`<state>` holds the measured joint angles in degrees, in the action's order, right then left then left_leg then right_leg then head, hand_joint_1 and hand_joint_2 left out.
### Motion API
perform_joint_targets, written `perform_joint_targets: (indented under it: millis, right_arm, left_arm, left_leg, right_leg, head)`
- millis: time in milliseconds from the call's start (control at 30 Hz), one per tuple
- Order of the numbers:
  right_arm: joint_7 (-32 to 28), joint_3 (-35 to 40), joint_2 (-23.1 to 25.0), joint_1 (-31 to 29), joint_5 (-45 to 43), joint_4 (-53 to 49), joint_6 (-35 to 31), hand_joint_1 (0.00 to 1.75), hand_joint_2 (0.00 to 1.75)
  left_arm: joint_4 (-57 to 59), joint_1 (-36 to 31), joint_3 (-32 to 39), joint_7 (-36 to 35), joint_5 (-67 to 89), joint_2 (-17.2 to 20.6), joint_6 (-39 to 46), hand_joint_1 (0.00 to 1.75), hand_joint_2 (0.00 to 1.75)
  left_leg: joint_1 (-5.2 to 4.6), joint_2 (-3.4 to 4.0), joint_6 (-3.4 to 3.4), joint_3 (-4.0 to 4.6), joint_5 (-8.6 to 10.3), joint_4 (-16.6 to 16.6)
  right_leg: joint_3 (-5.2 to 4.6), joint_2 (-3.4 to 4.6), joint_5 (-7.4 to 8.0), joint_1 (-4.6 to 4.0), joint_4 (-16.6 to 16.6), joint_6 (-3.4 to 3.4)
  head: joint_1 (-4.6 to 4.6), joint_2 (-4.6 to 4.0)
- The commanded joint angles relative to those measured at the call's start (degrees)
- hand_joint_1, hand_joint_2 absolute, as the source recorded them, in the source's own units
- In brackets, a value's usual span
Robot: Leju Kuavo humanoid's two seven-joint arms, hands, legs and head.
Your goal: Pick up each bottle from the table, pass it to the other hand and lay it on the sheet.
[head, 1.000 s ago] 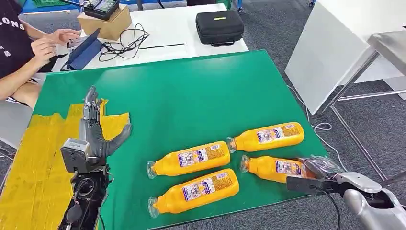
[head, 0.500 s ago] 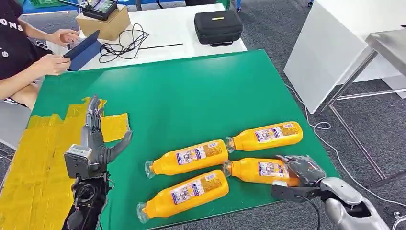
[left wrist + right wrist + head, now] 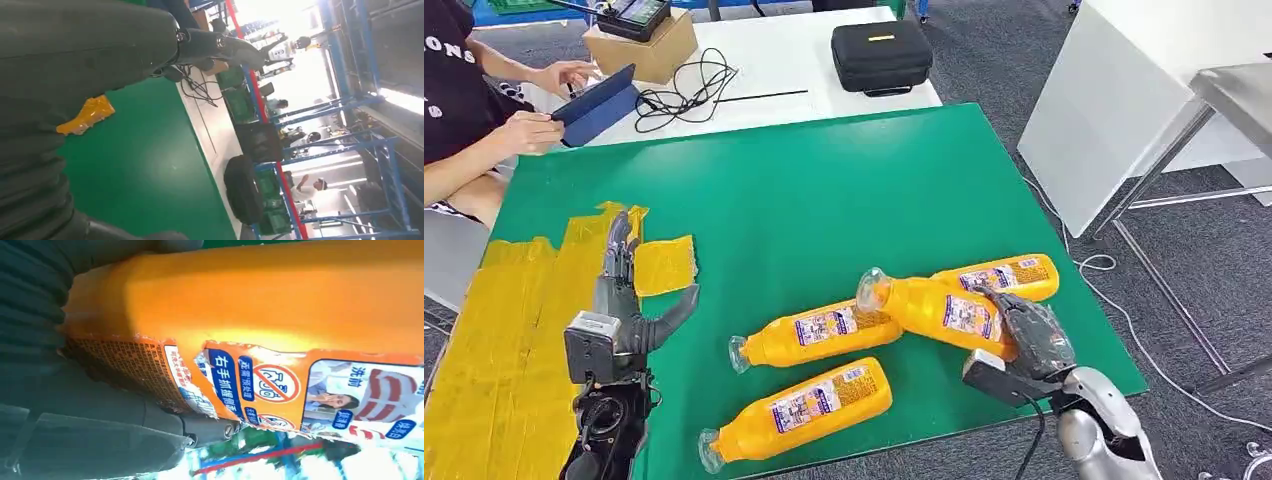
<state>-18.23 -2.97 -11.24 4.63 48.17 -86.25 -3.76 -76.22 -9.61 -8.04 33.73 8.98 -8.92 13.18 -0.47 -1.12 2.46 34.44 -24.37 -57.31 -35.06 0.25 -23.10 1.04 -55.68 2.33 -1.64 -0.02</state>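
At lower right of the frame, my right hand (image 3: 1032, 340) grasps an orange bottle (image 3: 929, 308), lifted and tilted, cap end toward frame centre. Three more bottles lie on the green desk (image 3: 824, 190). At lower left, my left hand (image 3: 624, 290) hovers with fingers spread, holding nothing, above the yellow sheet (image 3: 504, 340).

held bottle (image 3: 934, 308) above two others (perhaps touching), sheet (image 3: 494, 350) far left under left hand (image 3: 620, 300)
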Motion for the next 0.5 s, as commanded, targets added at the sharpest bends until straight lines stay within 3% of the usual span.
perform_joint_targets:
  millis: [33,267,500]
  right_arm:
    - [1.37,-3.13,8.45,-0.01,-2.08,-2.22,-4.40,1.75,1.75]
    - [-7.43,-0.93,16.45,-8.15,-23.48,6.18,-6.00,1.75,1.75]
    - [-13.31,7.94,18.09,-16.16,-31.56,14.68,-6.85,1.75,1.75]
  left_arm:
    - [0.76,-0.45,2.09,-1.27,0.61,0.30,0.19,0.00,1.75]
    - [0.79,-5.34,-6.92,-7.95,5.44,2.33,-8.43,0.00,1.75]
    - [-0.37,-12.61,-14.62,-12.68,4.01,4.23,-22.27,0.00,1.75]
  left_leg:
    - [0.09,0.10,-0.15,-0.18,-0.09,0.02]
    - [0.19,0.27,-0.19,-0.18,-0.11,-0.03]
    - [0.15,0.26,-0.19,-0.02,0.06,-0.03]
  right_leg:
    - [0.18,0.02,-0.07,-0.10,0.04,-0.12]
    - [0.13,0.14,-0.03,-0.21,0.02,-0.15]
    - [-0.03,0.16,0.06,-0.14,-0.01,-0.08]
  head:
    - [-0.02,0.00]
    - [-0.02,0.00]
    - [0.00,0.00]
